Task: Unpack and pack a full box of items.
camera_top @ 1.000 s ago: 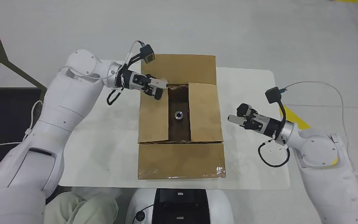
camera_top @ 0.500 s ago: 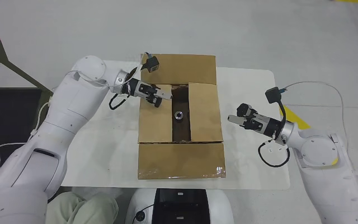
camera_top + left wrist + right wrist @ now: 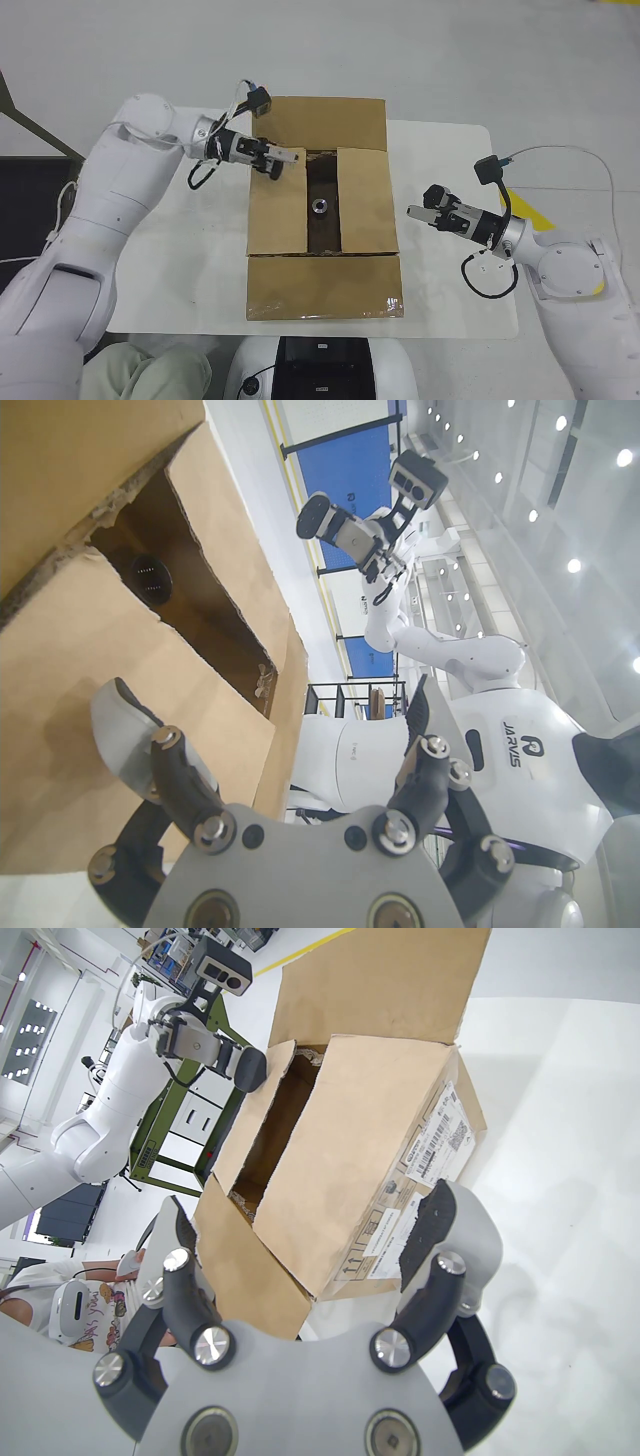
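— Biggest first. Where?
— A white table (image 3: 450, 200), and in its middle the brown cardboard box (image 3: 325, 285), with a label on the 3 o'clock wall. Outer flaps open toward 12 and 6 o'clock. Two inner flaps half shut at 9 and 3 o'clock, with a dark slot between them.
— Handling?
— Probably heavy if full, so better not to lift it whole. Flaps light and stiff, likely bending only at the crease. Edges torn and ragged, so a little fragile. Best hold: the free edge of the 9 o'clock flap (image 3: 277, 215) beside the slot, pinched from both faces.
— Grippers?
— At the 11 o'clock corner of the box, the left gripper (image 3: 282, 163), jaws apart, one finger (image 3: 120, 720) seemingly flat on that flap, nothing clamped. Near the 3 o'clock wall, not touching, the right gripper (image 3: 417, 213), jaws wide apart, empty.
— Smallest?
— One small round item (image 3: 318, 207), metal-looking, down in the slot near the centre.
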### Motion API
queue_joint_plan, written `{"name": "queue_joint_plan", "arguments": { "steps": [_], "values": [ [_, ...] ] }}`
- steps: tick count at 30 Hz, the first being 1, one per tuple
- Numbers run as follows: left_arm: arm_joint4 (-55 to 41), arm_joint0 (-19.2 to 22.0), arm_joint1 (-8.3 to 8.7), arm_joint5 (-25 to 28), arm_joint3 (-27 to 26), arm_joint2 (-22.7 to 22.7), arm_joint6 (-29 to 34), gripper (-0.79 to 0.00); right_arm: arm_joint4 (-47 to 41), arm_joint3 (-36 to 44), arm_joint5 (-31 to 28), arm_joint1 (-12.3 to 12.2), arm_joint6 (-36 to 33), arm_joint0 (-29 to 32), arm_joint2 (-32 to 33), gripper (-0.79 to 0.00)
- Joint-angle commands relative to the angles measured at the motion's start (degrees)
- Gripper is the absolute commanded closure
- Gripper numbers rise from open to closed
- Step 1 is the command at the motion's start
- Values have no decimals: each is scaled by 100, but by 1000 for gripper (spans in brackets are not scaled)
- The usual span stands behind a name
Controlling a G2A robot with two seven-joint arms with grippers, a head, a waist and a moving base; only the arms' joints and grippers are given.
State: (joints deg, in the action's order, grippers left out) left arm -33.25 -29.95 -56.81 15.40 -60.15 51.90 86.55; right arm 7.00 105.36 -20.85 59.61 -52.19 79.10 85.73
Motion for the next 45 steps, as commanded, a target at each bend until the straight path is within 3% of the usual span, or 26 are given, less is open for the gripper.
{"name": "queue_joint_plan", "arguments": {
  "steps": [1, 10, 20, 25, 35, 45],
  "values": [
    [-93, 14, 37, 6, 92, 167, -13, -785, 0, 0, 0, 0, 0, 0, 0, -785],
    [129, 24, 209, 120, 417, 751, -390, -785, 0, 0, 0, 0, 0, 0, 0, -785],
    [754, -6, 179, 36, 1072, 632, -1068, -785, 0, 0, 0, 0, 0, 0, 0, -785],
    [642, 95, 54, -16, 1294, 427, -1025, -785, 0, 0, 0, 0, 0, 0, 0, -785],
    [789, 705, -352, 149, 2125, -144, -1280, -785, 0, 0, 0, 0, 0, 0, 0, -785],
    [417, 1119, -707, 253, 2936, -341, -1298, -785, 0, 0, 0, 0, 0, 0, 0, -785]
  ]
}}
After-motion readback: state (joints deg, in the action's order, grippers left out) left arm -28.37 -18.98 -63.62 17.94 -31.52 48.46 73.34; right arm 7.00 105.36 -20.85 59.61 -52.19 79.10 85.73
